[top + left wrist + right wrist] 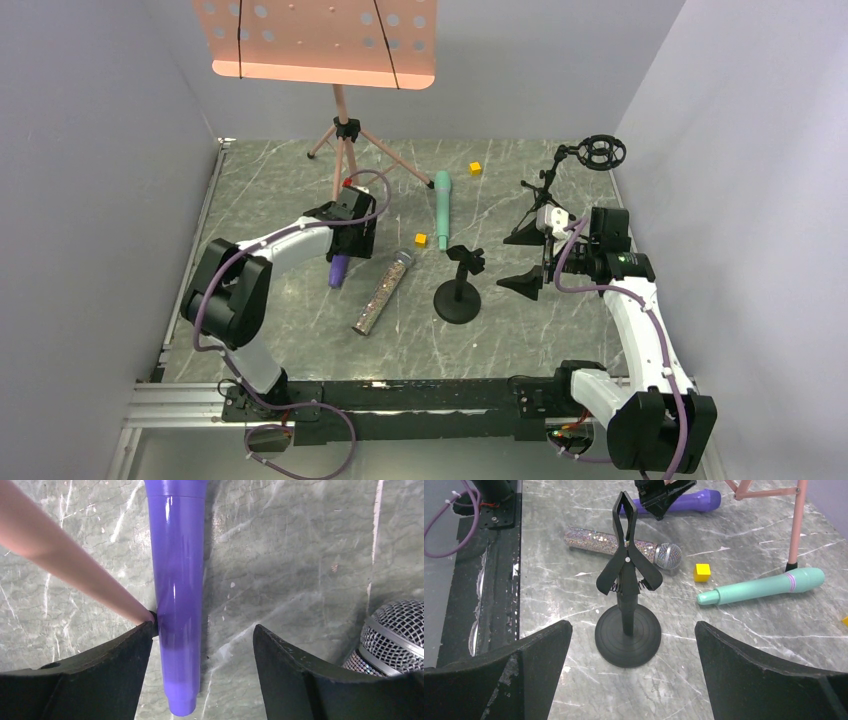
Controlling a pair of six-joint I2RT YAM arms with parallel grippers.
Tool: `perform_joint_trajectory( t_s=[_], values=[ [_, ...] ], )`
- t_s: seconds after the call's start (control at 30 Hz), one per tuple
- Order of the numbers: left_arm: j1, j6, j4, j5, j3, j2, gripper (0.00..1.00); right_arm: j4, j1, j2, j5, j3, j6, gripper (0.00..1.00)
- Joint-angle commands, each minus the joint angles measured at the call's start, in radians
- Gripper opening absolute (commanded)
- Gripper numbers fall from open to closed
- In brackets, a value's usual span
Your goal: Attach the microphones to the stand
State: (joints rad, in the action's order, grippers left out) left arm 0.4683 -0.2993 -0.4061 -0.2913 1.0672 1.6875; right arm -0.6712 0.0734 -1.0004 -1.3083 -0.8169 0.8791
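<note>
The purple microphone (339,270) lies on the table, and my left gripper (350,235) is open right over it. In the left wrist view the purple handle (177,580) lies between the spread jaws of the left gripper (203,627), against the left finger and well clear of the right one. The glittery microphone (383,292) lies beside it, and its silver mesh head (395,630) shows at the right. The teal microphone (441,208) lies farther back. The black clip stand (457,290) stands upright at mid-table. My right gripper (525,260) is open and empty, facing the stand (626,570) from the right.
A pink music stand (315,40) stands at the back; one of its legs (65,565) ends against the purple microphone near my left finger. A black tripod with a shock mount (600,152) stands back right. Two yellow cubes (421,239) (475,168) lie near the teal microphone.
</note>
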Motion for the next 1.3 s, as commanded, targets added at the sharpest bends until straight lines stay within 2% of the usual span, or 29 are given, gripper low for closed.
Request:
perform_joint_trajectory(
  t_s=[0.0, 0.83, 1.03, 1.17, 1.27],
  values=[
    [0.021, 0.022, -0.017, -0.081, 0.057, 0.036, 0.78, 0.028, 0.003, 0.004, -0.011, -0.019, -0.002, 1.00],
    [0.046, 0.060, -0.046, -0.130, 0.095, 0.129, 0.77, 0.018, 0.003, -0.003, -0.016, -0.021, 0.013, 1.00],
    [0.056, 0.061, -0.060, -0.143, 0.109, 0.159, 0.64, 0.010, 0.003, -0.001, -0.013, -0.022, 0.023, 1.00],
    [0.055, 0.056, -0.068, -0.134, 0.112, 0.170, 0.48, 0.004, 0.003, 0.001, -0.011, -0.022, 0.032, 1.00],
    [0.056, 0.054, -0.060, -0.110, 0.101, 0.160, 0.41, 0.002, 0.003, 0.003, -0.010, -0.022, 0.034, 1.00]
  ],
)
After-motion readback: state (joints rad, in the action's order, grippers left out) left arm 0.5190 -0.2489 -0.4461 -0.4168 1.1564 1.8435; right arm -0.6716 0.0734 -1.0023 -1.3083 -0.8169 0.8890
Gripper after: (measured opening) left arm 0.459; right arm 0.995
